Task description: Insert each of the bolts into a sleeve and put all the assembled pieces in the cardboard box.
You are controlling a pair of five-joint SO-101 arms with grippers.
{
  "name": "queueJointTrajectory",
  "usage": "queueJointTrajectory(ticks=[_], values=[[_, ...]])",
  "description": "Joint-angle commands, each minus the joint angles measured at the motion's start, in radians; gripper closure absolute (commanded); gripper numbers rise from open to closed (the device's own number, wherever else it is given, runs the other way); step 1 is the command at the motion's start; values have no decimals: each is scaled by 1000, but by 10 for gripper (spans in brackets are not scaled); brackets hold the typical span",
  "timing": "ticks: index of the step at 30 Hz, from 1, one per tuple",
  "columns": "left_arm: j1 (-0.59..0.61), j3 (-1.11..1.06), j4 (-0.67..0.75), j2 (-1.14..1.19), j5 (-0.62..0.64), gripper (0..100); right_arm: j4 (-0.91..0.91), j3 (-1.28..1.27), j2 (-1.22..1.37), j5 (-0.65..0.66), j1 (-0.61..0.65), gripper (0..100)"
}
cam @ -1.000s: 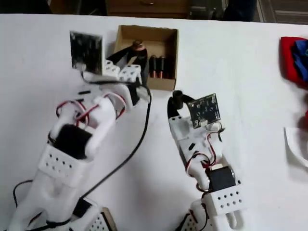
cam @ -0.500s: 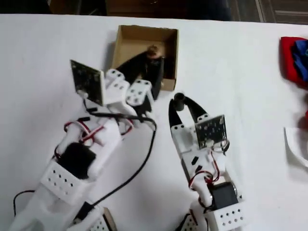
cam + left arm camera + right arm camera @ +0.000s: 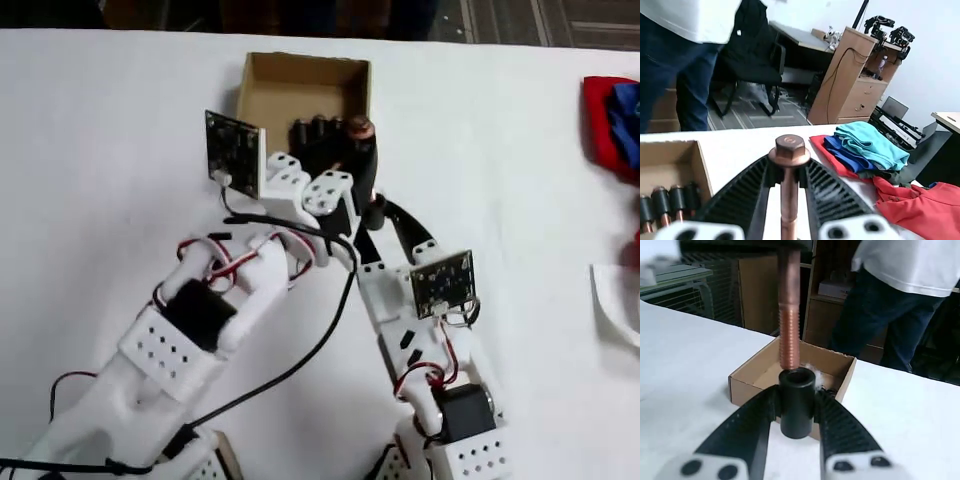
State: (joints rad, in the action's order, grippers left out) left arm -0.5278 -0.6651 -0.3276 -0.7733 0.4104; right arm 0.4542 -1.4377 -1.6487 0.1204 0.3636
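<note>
My left gripper [image 3: 787,170] is shut on a copper bolt [image 3: 789,186] just under its hex head [image 3: 359,127], holding it upright at the right front corner of the cardboard box [image 3: 268,78]. My right gripper [image 3: 796,412] is shut on a black sleeve [image 3: 797,409], held upright above the table in front of the box [image 3: 841,368]. The bolt's threaded end [image 3: 789,342] hangs straight above the sleeve's opening, its tip at the rim. In the high view the sleeve [image 3: 374,211] sits just below the left gripper. Several assembled pieces [image 3: 662,205] lie in the box [image 3: 670,161].
Red and blue cloths [image 3: 612,110] lie at the table's right edge, also seen as a pile of cloths [image 3: 867,150] beyond the bolt. A white object [image 3: 618,305] sits at the right edge. A black cable [image 3: 300,360] runs between the arms. Open table lies left of the box.
My left arm has swung right across the box with the bolt, bringing it over the sleeve. My right gripper has shifted slightly, still holding the sleeve.
</note>
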Motion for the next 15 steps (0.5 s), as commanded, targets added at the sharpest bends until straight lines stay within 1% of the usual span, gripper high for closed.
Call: queueJointTrajectory(ticks=[1,10,15], values=[[-12,7,31,8,37,976,-24,8,-28,-9,5,978],[-14,7,31,75,34,976,-24,8,-28,-9,5,978],[-52,7,25,95,28,976,-24,8,-28,-9,5,978]])
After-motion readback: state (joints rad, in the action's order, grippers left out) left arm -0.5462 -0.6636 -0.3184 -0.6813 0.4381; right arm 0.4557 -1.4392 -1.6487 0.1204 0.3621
